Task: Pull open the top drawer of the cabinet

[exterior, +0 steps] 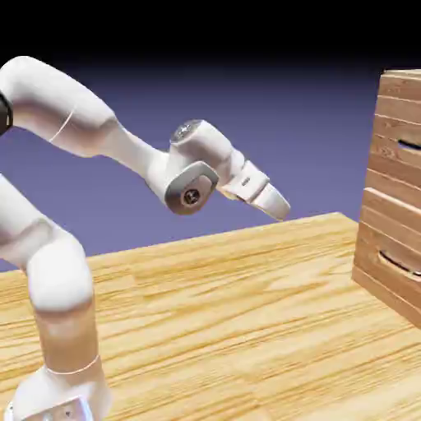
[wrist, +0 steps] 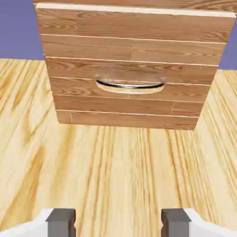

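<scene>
The cabinet [exterior: 388,210] of reddish-brown planks stands at the exterior view's right edge, partly cut off. Its top drawer [exterior: 393,136] is shut flush, with a dark handle slit [exterior: 409,145]. My gripper [exterior: 277,204] hangs in the air well left of the cabinet, tilted down toward it and touching nothing. In the hand view the cabinet [wrist: 129,41] fills the top. The front there, with a curved handle [wrist: 130,86], reaches down to the tabletop, so it is the lower drawer [wrist: 125,104]. My gripper [wrist: 118,224] is open with nothing between its grey fingertips [wrist: 61,222].
The light wood table [exterior: 247,312] stretches between my arm's base at the lower left and the cabinet. A lower drawer handle [exterior: 400,265] shows near the table level. Blue-violet backdrop lies behind.
</scene>
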### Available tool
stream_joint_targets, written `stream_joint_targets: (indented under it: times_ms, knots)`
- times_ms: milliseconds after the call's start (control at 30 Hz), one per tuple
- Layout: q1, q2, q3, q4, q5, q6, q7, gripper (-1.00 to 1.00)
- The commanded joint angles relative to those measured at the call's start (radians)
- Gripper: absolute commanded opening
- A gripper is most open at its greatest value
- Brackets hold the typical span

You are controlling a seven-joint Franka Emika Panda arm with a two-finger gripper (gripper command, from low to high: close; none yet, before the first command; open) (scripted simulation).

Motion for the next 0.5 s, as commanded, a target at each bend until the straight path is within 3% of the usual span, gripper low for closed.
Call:
stream_joint_targets:
  times_ms: [0,467]
  knots:
    - [-0.035,-0.01,0.025,0.021,0.044,-0.007,0.001,0.0]
    - [-0.518,-0.146,0.379,0.313,0.652,-0.099,0.019,0.0]
